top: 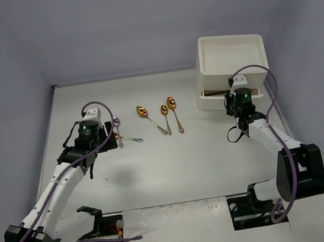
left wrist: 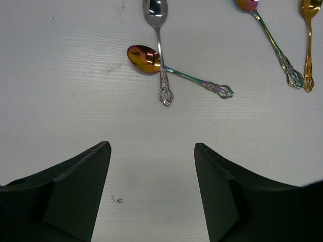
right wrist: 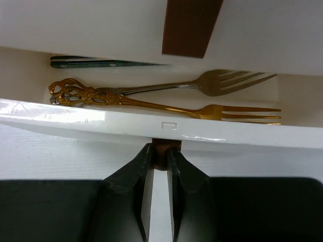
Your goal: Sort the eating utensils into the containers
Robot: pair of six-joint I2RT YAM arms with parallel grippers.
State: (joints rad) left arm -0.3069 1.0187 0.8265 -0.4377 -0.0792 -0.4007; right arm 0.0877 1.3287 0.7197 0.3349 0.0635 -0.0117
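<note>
Right jaws narrow, pinching brown handle (right wrist: 162,152) of cream drawer (right wrist: 91,123); gold fork (right wrist: 217,110), silver fork (right wrist: 222,81) just beyond, inside. Left jaws wide over table (left wrist: 60,80).

Loose spoons (top: 171,103); forks (right wrist: 222,112) in open drawer (right wrist: 75,121)

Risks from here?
1. The right gripper's jaws pinch only the small handle of the open drawer; it may slip once the drawer moves.
2. The silver spoon and rainbow spoon cross ahead of the open left gripper; grabbing one may drag the other.
</note>
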